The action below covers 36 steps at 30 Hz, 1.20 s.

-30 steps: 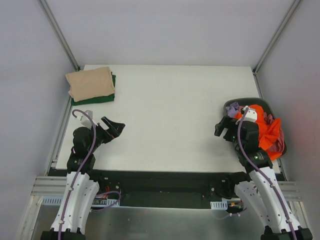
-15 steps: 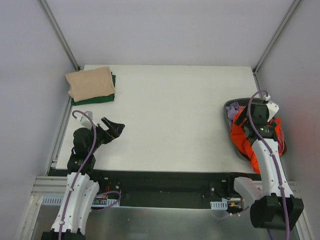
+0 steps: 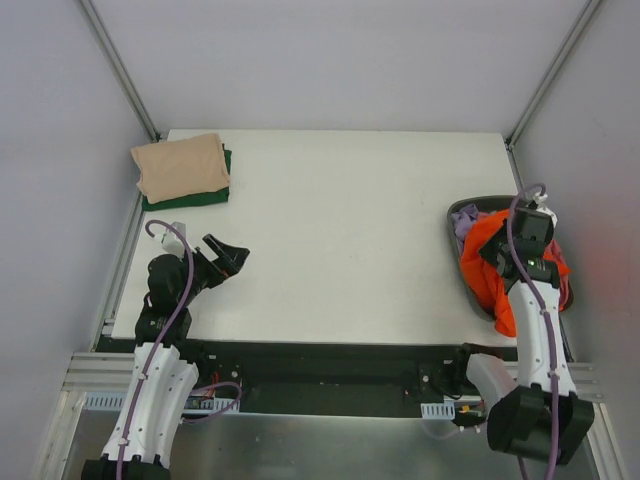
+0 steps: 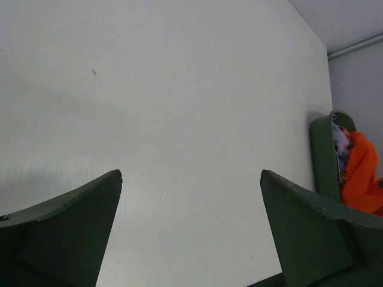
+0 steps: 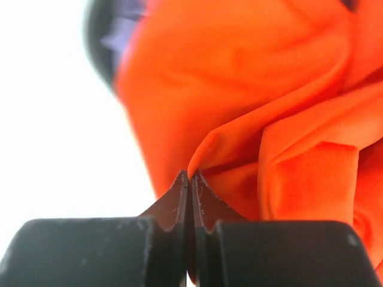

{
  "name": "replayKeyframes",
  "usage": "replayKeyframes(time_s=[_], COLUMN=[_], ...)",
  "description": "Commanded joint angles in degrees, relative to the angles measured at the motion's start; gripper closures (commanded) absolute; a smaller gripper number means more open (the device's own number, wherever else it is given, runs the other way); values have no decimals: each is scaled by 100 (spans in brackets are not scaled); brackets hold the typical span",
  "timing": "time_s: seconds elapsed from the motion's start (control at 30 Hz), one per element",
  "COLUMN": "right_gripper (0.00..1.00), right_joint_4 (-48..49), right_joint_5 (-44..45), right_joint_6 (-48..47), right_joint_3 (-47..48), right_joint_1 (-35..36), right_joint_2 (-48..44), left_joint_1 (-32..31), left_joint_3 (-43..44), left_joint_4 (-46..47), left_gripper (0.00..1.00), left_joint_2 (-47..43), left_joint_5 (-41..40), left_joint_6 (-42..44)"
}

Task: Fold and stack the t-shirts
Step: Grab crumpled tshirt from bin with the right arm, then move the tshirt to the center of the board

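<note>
A bright orange t-shirt point(image 3: 487, 275) lies crumpled in the dark grey basket point(image 3: 459, 212) at the table's right edge and spills over its near rim. My right gripper point(image 5: 190, 174) is shut on a raised fold of this orange t-shirt point(image 5: 239, 78); from above the gripper point(image 3: 499, 246) sits over the basket. A lilac t-shirt point(image 3: 465, 222) peeks out at the basket's far left. A folded beige t-shirt point(image 3: 181, 165) rests on a folded dark green one point(image 3: 216, 195) at the far left corner. My left gripper point(image 4: 191, 179) hangs open over bare table, nothing between its fingers.
The white table point(image 3: 340, 230) is bounded by grey walls with metal rails on both sides. The left wrist view shows the basket point(image 4: 323, 155) with orange cloth point(image 4: 362, 173) far to the right. The left gripper point(image 3: 230, 257) is near the front left edge.
The right arm swung from the basket's left side to over it, dipped into the orange t-shirt, and its jaws closed on a fold. The left arm stayed still.
</note>
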Motion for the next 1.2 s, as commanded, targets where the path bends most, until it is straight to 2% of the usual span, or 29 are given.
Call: replayKeyframes(time_s=[0.0,0.07,0.1,0.27,0.47,0.57,0.67,0.77,0.87,0.9,0.97,1.0,1.07,1.13,1.17], right_gripper=[99,99,99,99,99,99,99,99,99,96,78,62,37,21,7], right_joint_4=[1035,1044,1010,482,877,1087,1229,1028,484,264,-262,-622,-1238,-1583,-1592], right_joint_5=[-2349,-3412,-3618,-3145,-2944,-2873,-2829,-2024,-549,-152,814,1202,1818,2197,2364], right_joint_6=[-33,-24,-103,-674,-745,-517,-306,-279,-209,-191,-191,-191,-200,-182,-182], right_joint_3=[625,1029,1284,2777,4176,4616,4661,4268,3574,3380,3133,3114,3158,3115,3027], right_joint_1=[22,292,564,2620,3931,4301,4346,4337,4294,4259,4118,4031,3820,3757,3757], right_joint_2=[-843,-896,-862,-379,587,983,1160,1143,1177,1265,1571,1747,2160,2320,2277], left_joint_1=[23,23,31,23,23,23,23,23,23,31,23,23,23,23,23], left_joint_3=[37,46,37,81,-24,-77,-42,2,2,2,2,11,63,107,108], left_joint_4=[156,156,156,156,138,86,-63,-239,-363,-415,-485,-538,-661,-706,-697], left_gripper=[1,1,1,1,1,1,1,1,1,1,1,1,1,1,1], left_joint_2=[45,45,45,71,-8,-148,-315,-482,-588,-588,-518,-457,-246,9,149], left_joint_5=[24,-3,-12,164,392,410,367,252,112,68,-11,-55,-91,49,146], left_joint_6=[64,55,55,11,-191,-305,-341,-402,-428,-437,-481,-516,-516,-508,-508])
